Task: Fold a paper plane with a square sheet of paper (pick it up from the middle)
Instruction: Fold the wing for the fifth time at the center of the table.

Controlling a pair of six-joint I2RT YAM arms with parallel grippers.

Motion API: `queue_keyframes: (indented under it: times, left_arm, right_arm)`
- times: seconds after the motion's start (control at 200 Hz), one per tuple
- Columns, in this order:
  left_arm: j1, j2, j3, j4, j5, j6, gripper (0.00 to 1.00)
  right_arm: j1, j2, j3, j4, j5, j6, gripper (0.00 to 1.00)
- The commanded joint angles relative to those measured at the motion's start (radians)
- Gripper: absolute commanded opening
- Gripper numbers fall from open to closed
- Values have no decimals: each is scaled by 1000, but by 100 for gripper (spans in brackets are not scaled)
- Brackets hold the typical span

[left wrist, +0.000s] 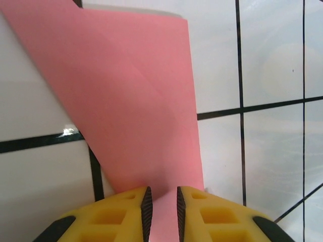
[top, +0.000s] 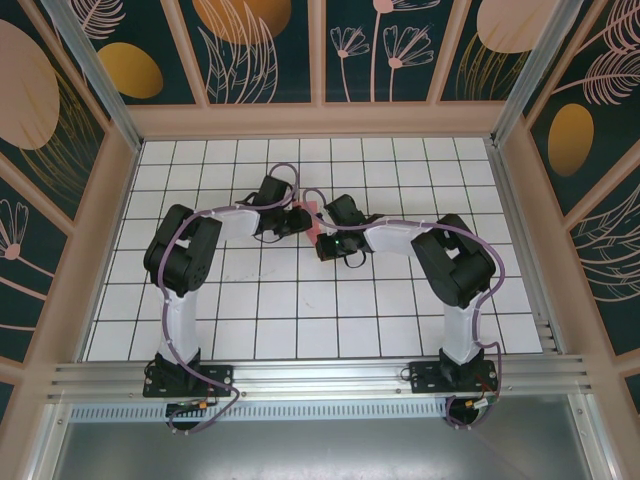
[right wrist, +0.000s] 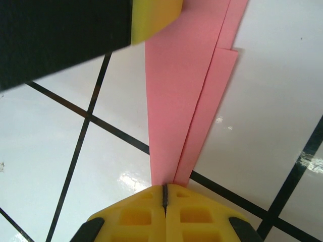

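Bases: both arms are bolted at the near edge of the table (top: 300, 330); the left arm (top: 180, 260) and the right arm (top: 455, 260) bend inward and meet over the middle tiles.
Right tool (right wrist: 165, 194): the jaws are pressed fully together. The narrow end of the pink paper (right wrist: 176, 101) goes into the seam between them and is pinched there.
Left tool (left wrist: 161, 206): the jaws stand a narrow gap apart. The paper shows through the gap, but whether the pads (left wrist: 147, 206) touch it I cannot tell.
Paper place: middle of the table, between the two tools. It is folded, with one layer over another and a slanted crease. I cannot tell if it lies flat on the tiles.
Hidden: from above, the tools cover most of the paper and a small pink strip is visible. In the right wrist view, the far end is cut by the top edge, partly behind the left tool's black body and one yellow finger (right wrist: 156, 15).
Far side: white grid tiles, then wall panels (top: 260, 50) with a plant pattern.
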Motion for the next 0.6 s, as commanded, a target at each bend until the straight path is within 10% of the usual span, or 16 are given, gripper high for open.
queue_keyframes:
  times: [0.0, 0.425, 0.595]
  left_arm:
    - [44, 38, 34, -24, -119, 28, 26]
    - [64, -19, 146, -142, -293, 28, 55]
    - [64, -119, 79, -111, -321, 10, 67]
  right_arm:
    - [5, 127, -80, -194, 114, -27, 0]
    - [-10, 42, -33, -127, -14, -23, 0]
    - [-57, -68, -18, -23, -95, 53, 16]
